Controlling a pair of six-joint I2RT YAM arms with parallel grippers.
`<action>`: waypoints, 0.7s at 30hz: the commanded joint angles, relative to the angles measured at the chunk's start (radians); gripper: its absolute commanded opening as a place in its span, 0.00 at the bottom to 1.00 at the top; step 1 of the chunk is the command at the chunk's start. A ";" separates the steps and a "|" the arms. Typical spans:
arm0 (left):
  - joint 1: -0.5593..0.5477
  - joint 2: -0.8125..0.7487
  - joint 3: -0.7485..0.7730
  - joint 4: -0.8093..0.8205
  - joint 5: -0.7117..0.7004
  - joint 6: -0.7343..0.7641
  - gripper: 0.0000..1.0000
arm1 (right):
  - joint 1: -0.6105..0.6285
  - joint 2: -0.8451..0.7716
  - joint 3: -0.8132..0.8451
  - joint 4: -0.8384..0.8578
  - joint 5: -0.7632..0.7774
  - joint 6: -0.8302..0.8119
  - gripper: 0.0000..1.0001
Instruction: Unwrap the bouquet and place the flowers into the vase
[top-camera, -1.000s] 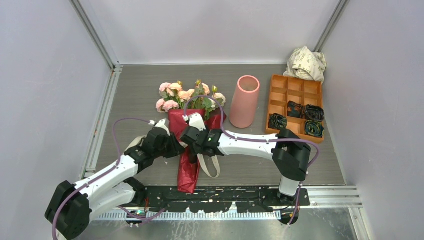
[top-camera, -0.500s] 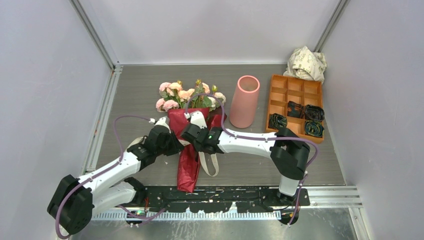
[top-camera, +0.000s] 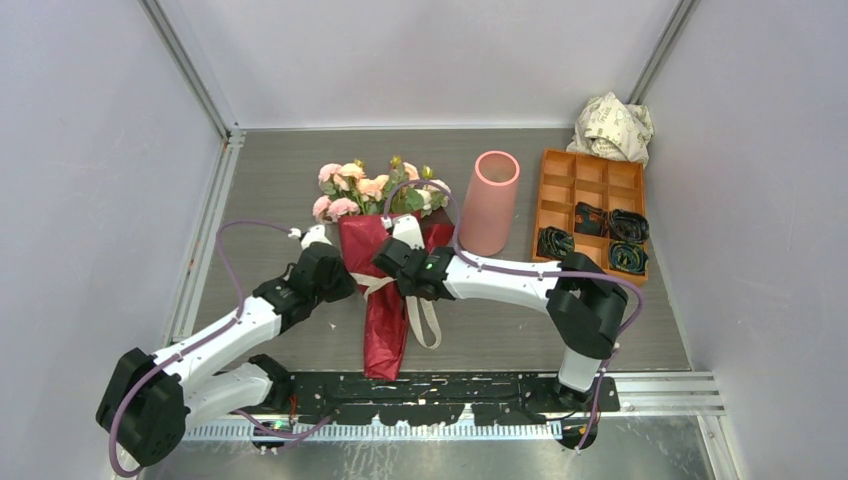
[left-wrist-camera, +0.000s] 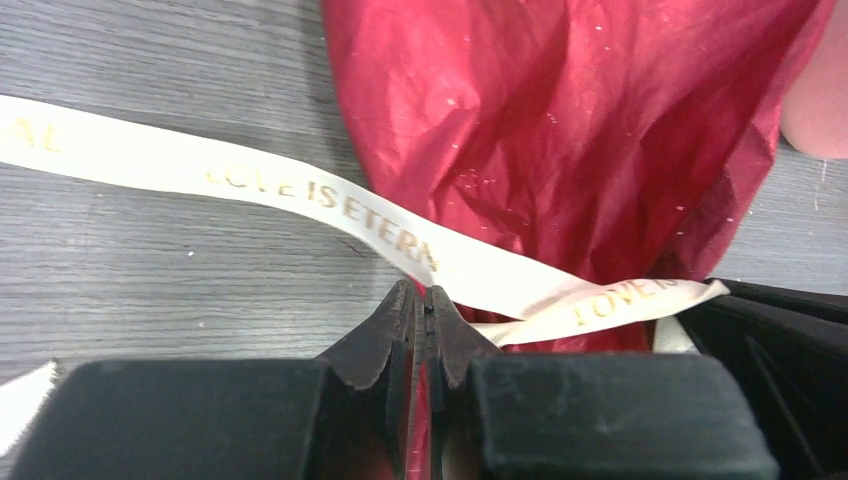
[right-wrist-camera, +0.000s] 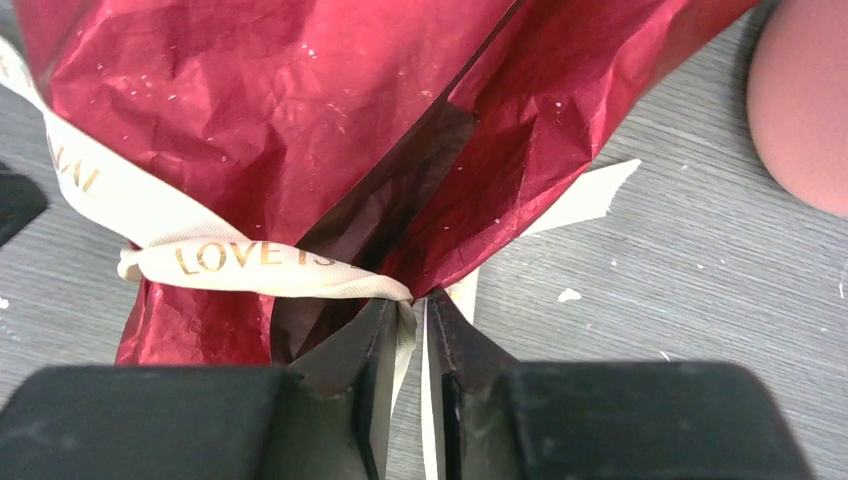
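Since they closed, left fingers and right fingers pinch the ribbon.

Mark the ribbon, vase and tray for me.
ribbon (left-wrist-camera: 300, 190): left wrist view, on its gold lettering.
vase (top-camera: 485, 215): top view, on its side wall.
tray (top-camera: 561, 170): top view, on an empty far compartment.

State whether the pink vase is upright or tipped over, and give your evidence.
Upright: the vase stands on its base on the table, round open mouth facing up.
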 joint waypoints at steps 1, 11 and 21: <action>0.003 -0.004 0.046 -0.024 -0.069 0.016 0.10 | -0.036 -0.075 -0.025 0.002 0.032 0.025 0.27; 0.004 -0.046 0.003 0.243 0.327 0.150 0.26 | -0.044 -0.078 -0.009 0.010 -0.006 0.002 0.38; 0.004 -0.017 -0.041 0.340 0.408 0.242 0.35 | -0.044 -0.114 -0.022 0.008 -0.008 0.006 0.50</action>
